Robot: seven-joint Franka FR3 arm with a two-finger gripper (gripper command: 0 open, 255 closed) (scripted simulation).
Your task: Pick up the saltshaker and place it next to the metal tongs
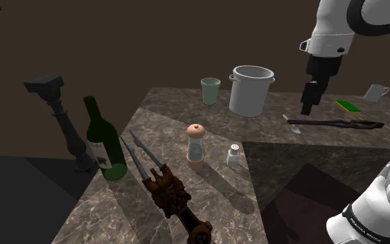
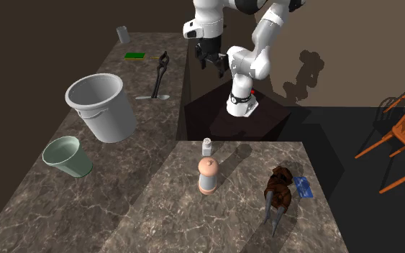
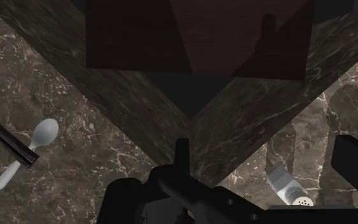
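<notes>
Your gripper (image 1: 307,109), fingers (image 3: 355,167) parted and empty, is hovering well apart from the saltshaker (image 1: 233,154); you are not risking toppling the neighbouring grinder (image 1: 196,145).

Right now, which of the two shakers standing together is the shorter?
The white saltshaker with the perforated cap; the grinder beside it is taller, with a rounded orange-brown top.

A home kitchen: dark veined counter (image 1: 172,111) bearing a stockpot (image 1: 251,93) and wine bottle (image 1: 104,145).
</notes>
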